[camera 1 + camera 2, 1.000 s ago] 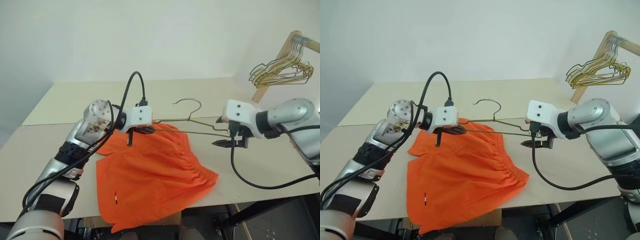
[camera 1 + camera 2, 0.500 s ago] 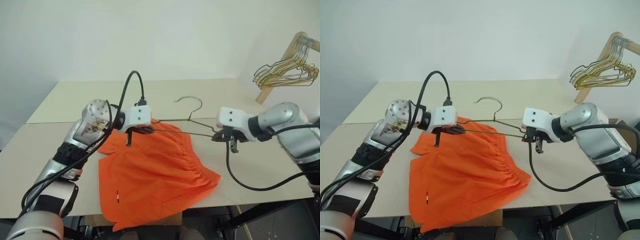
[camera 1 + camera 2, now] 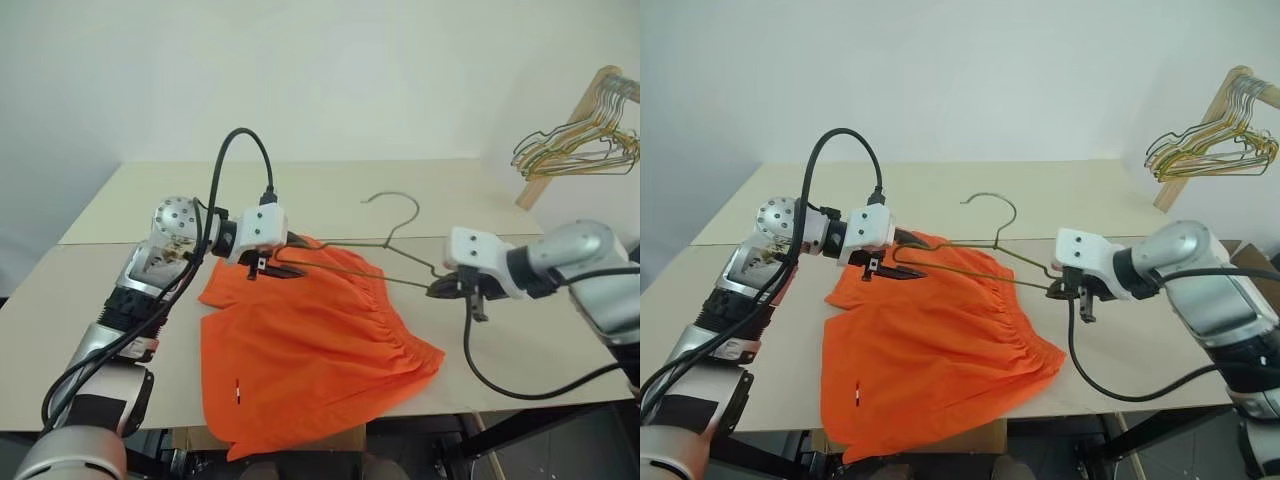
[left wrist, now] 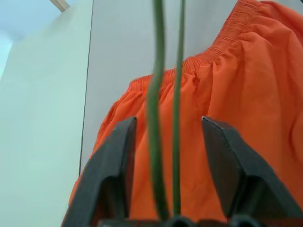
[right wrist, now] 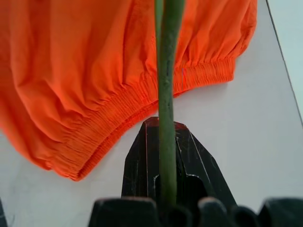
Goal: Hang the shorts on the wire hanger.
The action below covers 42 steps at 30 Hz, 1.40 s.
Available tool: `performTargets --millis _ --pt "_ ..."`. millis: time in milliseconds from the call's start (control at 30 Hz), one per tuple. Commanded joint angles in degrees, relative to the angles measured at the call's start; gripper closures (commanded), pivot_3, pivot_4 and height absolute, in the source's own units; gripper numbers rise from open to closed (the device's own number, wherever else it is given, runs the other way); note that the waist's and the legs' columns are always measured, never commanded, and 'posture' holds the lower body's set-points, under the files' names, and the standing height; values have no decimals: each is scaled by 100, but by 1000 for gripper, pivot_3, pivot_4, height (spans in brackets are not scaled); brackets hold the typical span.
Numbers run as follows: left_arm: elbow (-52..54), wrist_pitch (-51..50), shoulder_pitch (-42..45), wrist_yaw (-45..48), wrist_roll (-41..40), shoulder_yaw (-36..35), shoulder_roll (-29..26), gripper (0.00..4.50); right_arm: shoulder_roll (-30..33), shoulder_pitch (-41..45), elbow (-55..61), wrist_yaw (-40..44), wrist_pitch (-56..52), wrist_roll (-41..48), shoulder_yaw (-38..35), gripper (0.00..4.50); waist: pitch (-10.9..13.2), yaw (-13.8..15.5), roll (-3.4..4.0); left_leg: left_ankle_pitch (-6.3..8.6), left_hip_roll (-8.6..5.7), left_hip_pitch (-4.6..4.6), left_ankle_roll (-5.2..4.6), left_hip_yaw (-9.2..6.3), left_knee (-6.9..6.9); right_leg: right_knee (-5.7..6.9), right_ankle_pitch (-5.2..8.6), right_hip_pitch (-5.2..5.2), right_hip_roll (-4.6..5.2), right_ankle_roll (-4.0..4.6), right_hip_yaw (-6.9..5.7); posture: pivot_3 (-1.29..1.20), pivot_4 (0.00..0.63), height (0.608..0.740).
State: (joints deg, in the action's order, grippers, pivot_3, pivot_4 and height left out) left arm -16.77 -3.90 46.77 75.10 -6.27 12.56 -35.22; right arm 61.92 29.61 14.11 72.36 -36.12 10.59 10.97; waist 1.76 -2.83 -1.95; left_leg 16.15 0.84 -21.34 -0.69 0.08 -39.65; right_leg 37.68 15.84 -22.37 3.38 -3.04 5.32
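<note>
Bright orange shorts [image 3: 310,365] are lying flat on a pale table [image 3: 400,195], a small white tag mark [image 3: 237,390] near one leg hem carrying no readable writing. A thin wire hanger [image 3: 385,250] is hovering just above the shorts' waistband. The right gripper [image 3: 443,289] is pinching the hanger's right corner tight. The left gripper [image 4: 163,161] is standing spread around the hanger's left end, its fingers [image 4: 111,170] clear of the wire.

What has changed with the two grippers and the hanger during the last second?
The right gripper closed on the wire hanger. The left gripper opened and released its end of it. The shorts stayed flat on the table.
</note>
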Motion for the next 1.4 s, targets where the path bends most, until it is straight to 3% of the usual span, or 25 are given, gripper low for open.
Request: performTargets --millis 33,100,300,467,733,1233,1400 --pt "-266 -44 157 -341 -197 -442 26 770 282 -513 340 -9 -424 484 -920 4500 0 25 0 1 0 -2 -1 0 -6 1 0 0 -1 0 -1 -58 0 740" --pt "-291 -175 110 -346 -359 -610 -14 102 413 -992 404 -19 -762 755 -1388 4500 0 37 0 1 0 -6 -2 -2 -9 -1 0 2 0 -1 -3 -61 0 740" --pt "436 -462 -466 -108 -949 -962 -102 46 532 -2104 393 -61 -2446 1721 -2539 4500 -1 33 0 3 1 -7 -5 -5 -9 -2 0 4 0 -2 -1 -46 0 740" --pt "1161 -718 -916 458 -1311 -822 -311 46 334 -2370 -293 -321 -3874 2397 -3081 4500 -1 41 0 3 3 0 -4 -4 -10 3 0 10 -2 -1 0 -50 0 740" --pt "1677 -1265 -1080 298 -2007 -1076 -131 46 461 -2902 -1038 -75 -4257 2892 -2816 4500 -6 56 8 4 1 4 -7 4 -8 -10 -1 19 -3 -7 1 -42 0 740" --pt "2105 -1392 -1346 96 -2015 -1093 -378 46 1140 -2774 -1487 1001 -4253 3335 -1150 4500 -14 76 21 7 1 7 -11 8 -10 -16 -1 22 -5 -11 7 -8 0 740" --pt "2245 -1458 -1432 35 -2049 -1117 -443 46 1227 -2792 -1554 1059 -4174 3343 -953 4500 -14 98 21 8 2 8 -12 7 -10 -13 -1 21 -6 -11 6 8 0 740"
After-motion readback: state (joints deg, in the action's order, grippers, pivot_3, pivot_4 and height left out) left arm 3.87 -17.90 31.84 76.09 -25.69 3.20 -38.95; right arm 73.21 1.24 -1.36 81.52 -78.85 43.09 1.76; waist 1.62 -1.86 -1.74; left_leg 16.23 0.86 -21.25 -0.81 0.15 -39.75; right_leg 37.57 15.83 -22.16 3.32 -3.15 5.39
